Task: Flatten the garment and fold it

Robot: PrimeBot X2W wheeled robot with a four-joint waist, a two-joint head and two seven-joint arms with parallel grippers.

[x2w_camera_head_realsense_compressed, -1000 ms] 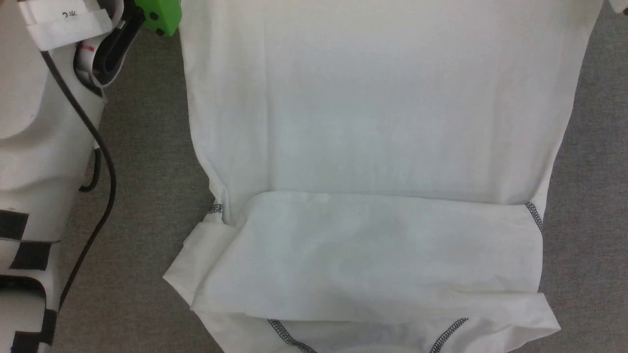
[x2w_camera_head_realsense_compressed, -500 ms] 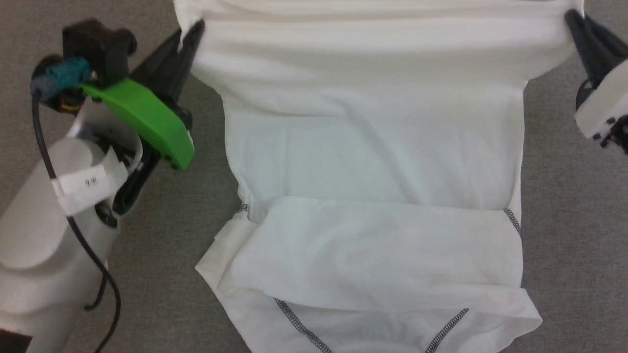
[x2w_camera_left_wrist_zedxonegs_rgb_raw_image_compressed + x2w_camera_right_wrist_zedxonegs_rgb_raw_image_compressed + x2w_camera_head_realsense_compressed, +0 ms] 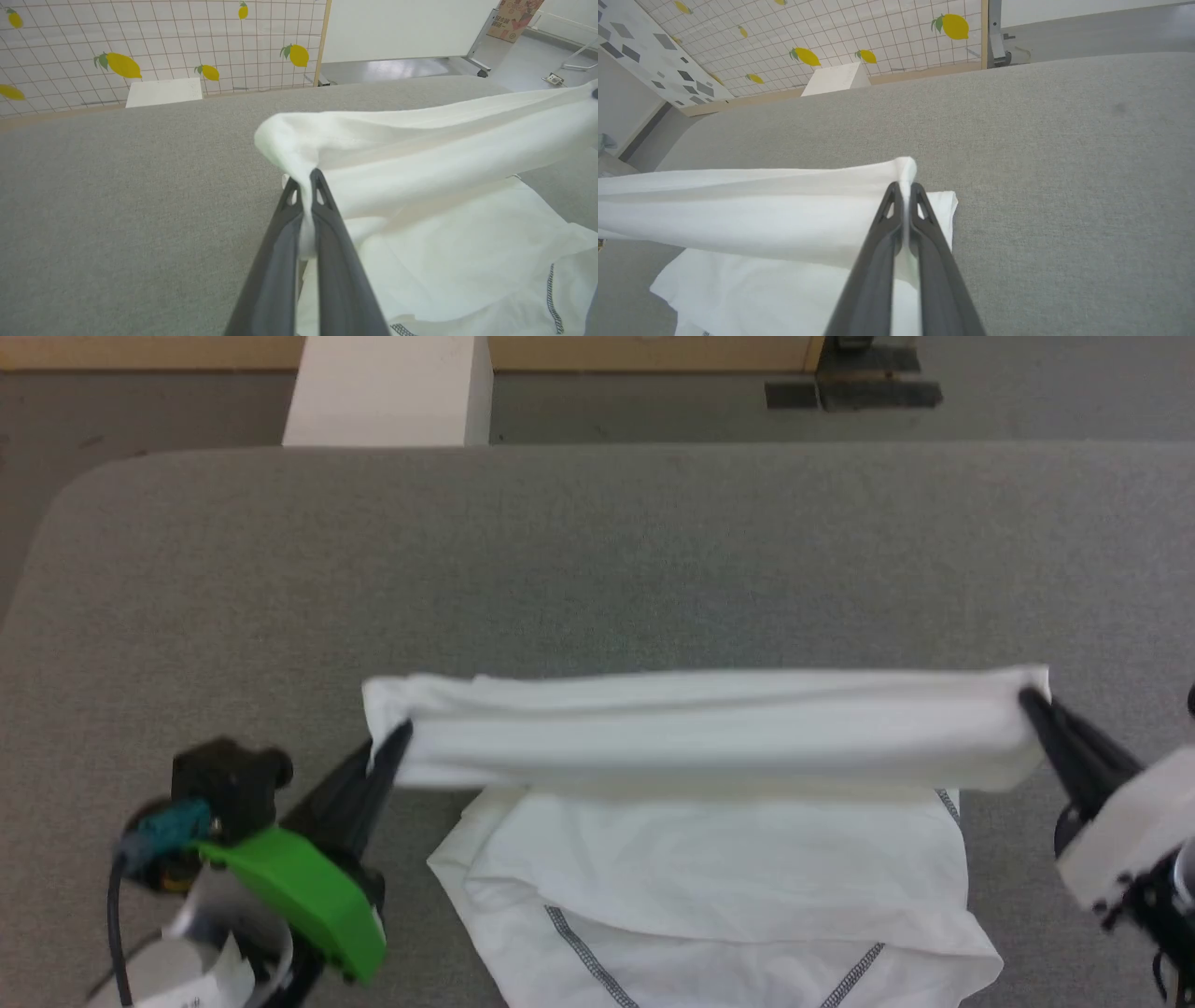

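Well apart, left tool (image 3: 400,737) and right tool (image 3: 1028,699), each clamped on the garment (image 3: 709,733), fingers angled inward.

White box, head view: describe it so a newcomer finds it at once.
Start at the grey table; look past its far edge, toward the left. The white box stands there by the wooden skirting. Unlike the white garment, it is rigid and square-edged.

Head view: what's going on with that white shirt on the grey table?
The robot is working the garment with both arms. The left pincer and the right pincer are each shut on one end of a fabric edge, holding it raised and stretched straight between them. The rest of the garment lies on the grey table below that edge, nearer the robot, already partly folded. This fold is not yet laid down.
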